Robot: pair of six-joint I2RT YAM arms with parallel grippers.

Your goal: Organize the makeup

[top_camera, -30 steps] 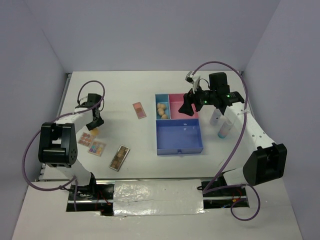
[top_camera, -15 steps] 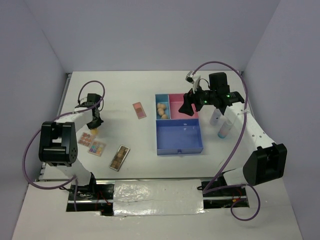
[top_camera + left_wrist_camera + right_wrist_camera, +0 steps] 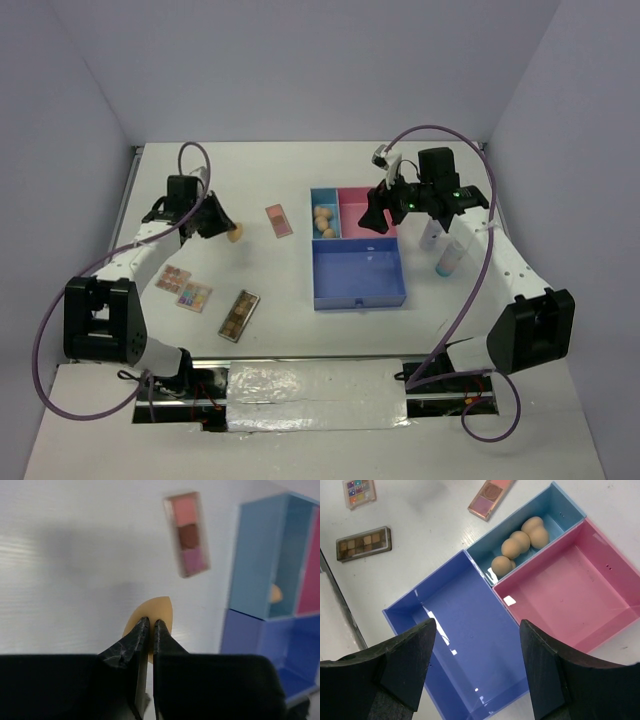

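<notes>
One carried sponge point(image 3: 235, 236): top view; pinched in the left claw point(image 3: 228, 231), apparently lifted off the surface, at 9 o'clock of the tray point(image 3: 360, 300) and just short of the pink palette point(image 3: 279, 221).
Change: a second ago this claw sat low by the multicolour palettes point(image 3: 195, 296), at 8 o'clock of the tray. It has since swung up and toward the tray, so the transfer looks under way.
Right claw point(image 3: 383, 215): unmoved, hanging over the pink compartment.
Loose items: brown palette point(image 3: 239, 315) at 8 o'clock of the tray; gradient bottle point(image 3: 449, 258) and white tube point(image 3: 432, 235) at 3 o'clock.
Left wrist view: jaws almost closed on the sponge's broad end, its tip pointing to 1 o'clock. The light-blue compartment lies at 2 o'clock with a sponge inside.
Right wrist view: fingers spread wide with nothing between them. Three stored sponges point(image 3: 520, 540) sit in the light-blue compartment.
Judgement: the carried sponge probably joins those three; palettes, bottle and tube are not yet sorted.
</notes>
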